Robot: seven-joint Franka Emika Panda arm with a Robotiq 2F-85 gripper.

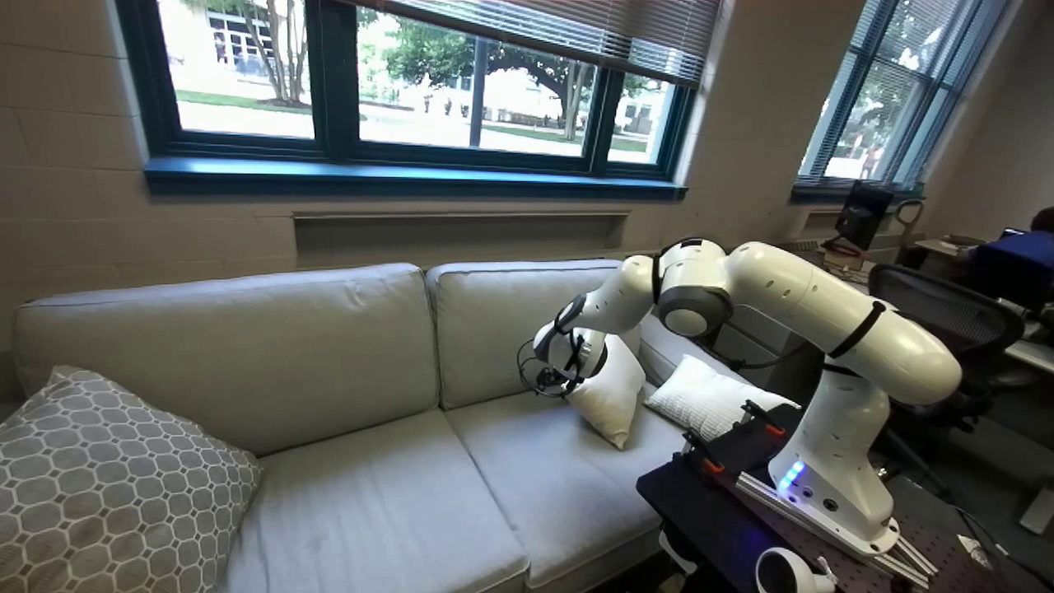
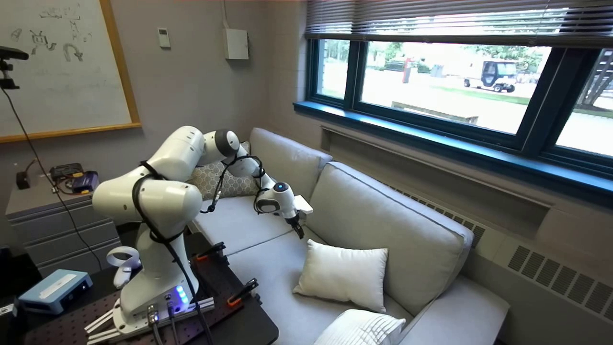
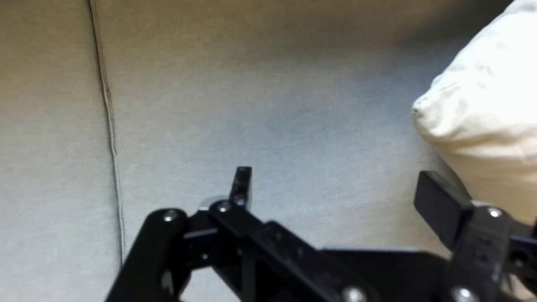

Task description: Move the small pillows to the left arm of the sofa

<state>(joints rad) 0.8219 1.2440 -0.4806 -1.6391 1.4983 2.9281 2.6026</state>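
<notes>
While a controller (image 1: 797, 568) and black table (image 1: 692, 504) hog the near right in an exterior view, a patterned pillow (image 1: 123, 486) fills the near left. Clamps (image 1: 710, 463) partly block one small pillow (image 1: 712, 395), right end of the sofa (image 1: 362, 502); gripper (image 3: 337, 195) fingers are spread wide near the other small pillow (image 1: 616, 399), window (image 1: 420, 95) behind.

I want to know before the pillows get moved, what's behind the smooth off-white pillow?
In an exterior view, a sofa back cushion rises behind the smooth off-white pillow. The pillow covers part of it; anything tucked between them can't be seen.
</notes>
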